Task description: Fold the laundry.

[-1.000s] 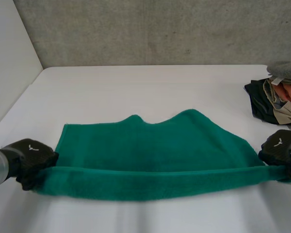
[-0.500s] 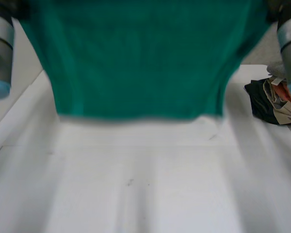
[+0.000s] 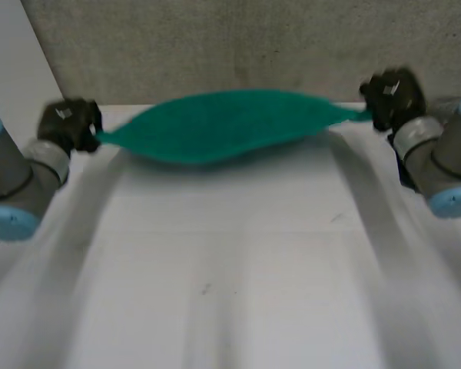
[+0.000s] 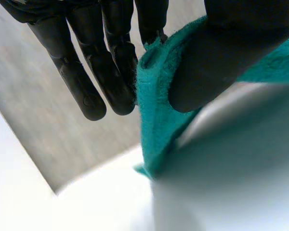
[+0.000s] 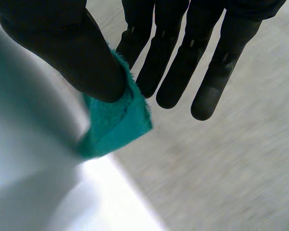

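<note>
Green terry towel [image 3: 223, 134] stretched aloft over the far edge of the white table [image 3: 238, 269], sagging mid-span; one end pinched between thumb and fingers of left hand [image 3: 69, 123], other end likewise by right hand [image 3: 392, 94].

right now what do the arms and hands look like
Both arms are thick grey cylinders with light-blue caps: left arm, right arm. The left hand and right hand are black, each with a small pale mark on its back. In the left wrist view the fingers are slim and round-tipped, the thumb broader.
</note>
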